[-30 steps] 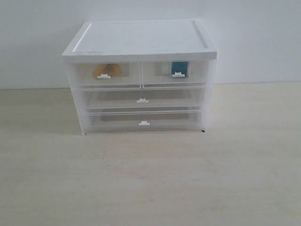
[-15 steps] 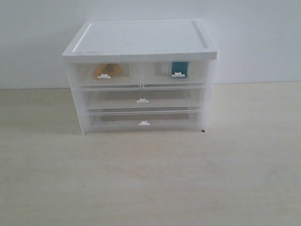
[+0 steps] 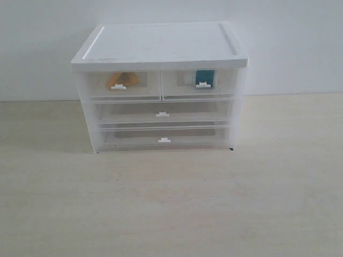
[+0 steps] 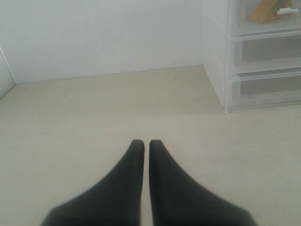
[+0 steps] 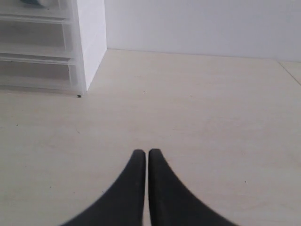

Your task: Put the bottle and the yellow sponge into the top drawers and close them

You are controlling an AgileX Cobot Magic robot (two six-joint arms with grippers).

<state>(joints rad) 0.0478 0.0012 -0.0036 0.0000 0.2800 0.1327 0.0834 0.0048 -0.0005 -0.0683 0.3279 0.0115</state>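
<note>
Left end effector [image 4: 146, 142] hangs over the tabletop [image 3: 171, 203] beside the cabinet [image 3: 161, 45], tips pressed together and empty. Both top drawers [image 3: 142, 84] sit pushed in flush: sponge [image 3: 122, 79] behind the left front, bottle [image 3: 204, 78] behind the right, its teal label too blurred to read. Right end effector [image 5: 143, 151], off the cabinet's other side, low over the tabletop, tips likewise together and empty.
</note>
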